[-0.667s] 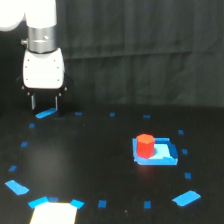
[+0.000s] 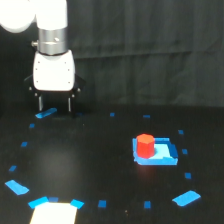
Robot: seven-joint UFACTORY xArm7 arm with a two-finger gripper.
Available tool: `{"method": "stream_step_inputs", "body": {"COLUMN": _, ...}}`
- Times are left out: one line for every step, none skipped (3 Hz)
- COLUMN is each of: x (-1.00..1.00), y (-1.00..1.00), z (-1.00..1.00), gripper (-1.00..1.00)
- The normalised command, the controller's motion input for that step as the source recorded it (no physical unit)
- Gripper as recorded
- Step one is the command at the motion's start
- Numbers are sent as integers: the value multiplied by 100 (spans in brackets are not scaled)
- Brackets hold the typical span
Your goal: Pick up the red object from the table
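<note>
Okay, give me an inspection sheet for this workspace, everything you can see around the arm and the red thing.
Surface: matte black table, dotted with small blue tape marks, with larger blue patches near the front edge.
Job's things: red object, a short cylinder, stands upright on a light-blue square patch toward the exterior view's right, untouched.
Clutter: a pale rectangular patch at the front edge; what it is cannot be told.
End effector: end effector hangs at the exterior view's left, fingers pointing down and apart, holding nothing, well away from the red object.
Cables: nothing seen.
Surroundings: dark curtain backdrop behind the table.
</note>
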Motion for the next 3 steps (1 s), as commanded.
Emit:
{"method": "stream_step_inputs", "body": {"x": 100, "y": -8, "z": -67, "gripper": 100}}
{"method": "stream_step_inputs", "body": {"x": 100, "y": -23, "z": -33, "gripper": 82}}
{"method": "stream_step_inputs", "body": {"x": 100, "y": -11, "z": -35, "gripper": 100}}
